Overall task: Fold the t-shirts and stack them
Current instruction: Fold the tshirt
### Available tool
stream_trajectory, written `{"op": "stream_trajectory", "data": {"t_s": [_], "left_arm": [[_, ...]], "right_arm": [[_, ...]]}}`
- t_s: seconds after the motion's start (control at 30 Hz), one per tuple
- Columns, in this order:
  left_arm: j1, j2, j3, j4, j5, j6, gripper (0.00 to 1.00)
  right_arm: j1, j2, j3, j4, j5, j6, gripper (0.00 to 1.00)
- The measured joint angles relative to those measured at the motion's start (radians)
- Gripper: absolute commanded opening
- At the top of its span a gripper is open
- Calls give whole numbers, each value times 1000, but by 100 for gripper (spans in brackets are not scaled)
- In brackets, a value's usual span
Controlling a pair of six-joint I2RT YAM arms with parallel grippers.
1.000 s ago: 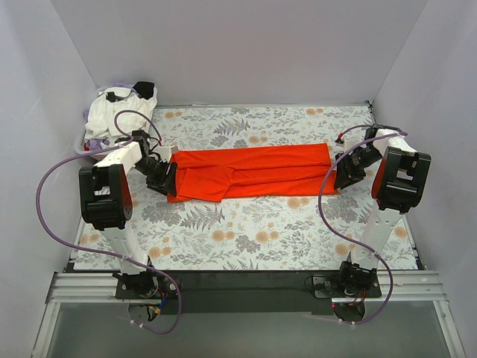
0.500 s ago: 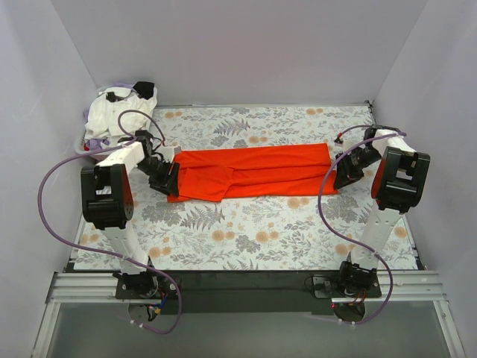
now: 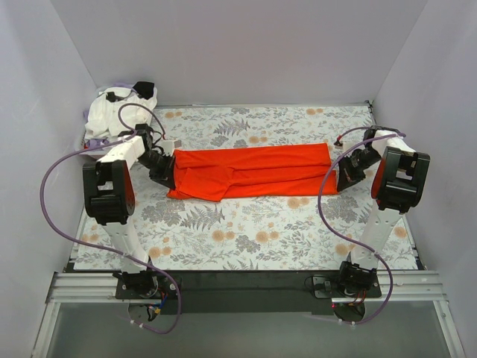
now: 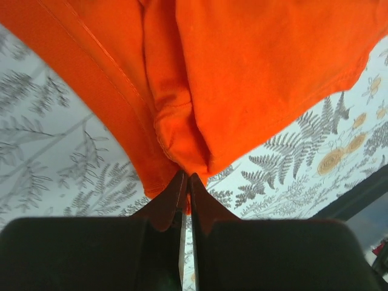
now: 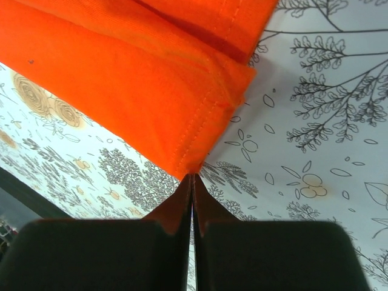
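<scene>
The orange-red t-shirt [image 3: 250, 171] lies as a long folded strip across the middle of the floral cloth. My left gripper [image 3: 167, 173] is shut on the shirt's left end; in the left wrist view the orange cloth [image 4: 200, 85] bunches and runs down between the closed fingertips [image 4: 173, 194] of the gripper [image 4: 187, 180]. My right gripper [image 3: 341, 177] is shut on the right end's near corner; the hemmed corner [image 5: 188, 145] meets the tip of that gripper [image 5: 192, 179]. White t-shirts [image 3: 112, 112] sit in a heap at the back left corner.
The grey-and-orange floral cloth [image 3: 246, 231] covers the table. Purple-white walls [image 3: 238, 45] close in the back and both sides. Purple cables [image 3: 56, 216] loop by each arm. A black rail [image 3: 246, 287] runs along the near edge.
Both grippers have shut on the orange-red shirt's ends. The left arm has shifted slightly toward the back.
</scene>
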Motion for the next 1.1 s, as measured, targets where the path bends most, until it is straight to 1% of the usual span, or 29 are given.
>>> {"op": "stream_trajectory", "data": {"t_s": [0.07,0.17,0.3,0.5,0.53,0.57,0.6,0.67,0.7,0.77,0.8,0.9,0.97,1.1], "left_arm": [[0,23,59,-15,-2,-1,0],[0,39,99,-15,-14,1,0],[0,40,88,-17,-48,5,0],[0,68,32,8,-104,-11,0],[0,74,27,12,-111,-13,1],[0,80,26,14,-116,-19,6],[0,85,26,16,-116,-23,14],[0,84,28,14,-115,-27,20],[0,84,29,14,-111,-29,27],[0,76,30,11,-98,-26,29],[0,66,30,10,-90,-26,33],[0,7,30,-1,-49,-25,36],[0,-50,29,-14,-11,-26,39],[0,-151,21,-23,76,-47,41]], "right_arm": [[0,0,0,2,21,-3,1],[0,0,0,3,54,-9,1],[0,0,0,11,93,-19,1],[0,0,0,14,120,-24,1],[0,0,0,14,120,-25,1],[0,0,1,14,119,-26,1],[0,0,1,13,117,-28,3],[0,-2,1,12,104,-37,13],[0,-6,1,10,89,-46,26],[0,-30,0,9,56,-66,38],[0,-52,-2,8,33,-77,47],[7,-157,-3,10,-47,-103,50],[22,-242,-3,16,-103,-99,51],[119,-340,-25,92,-196,-34,51]]}}
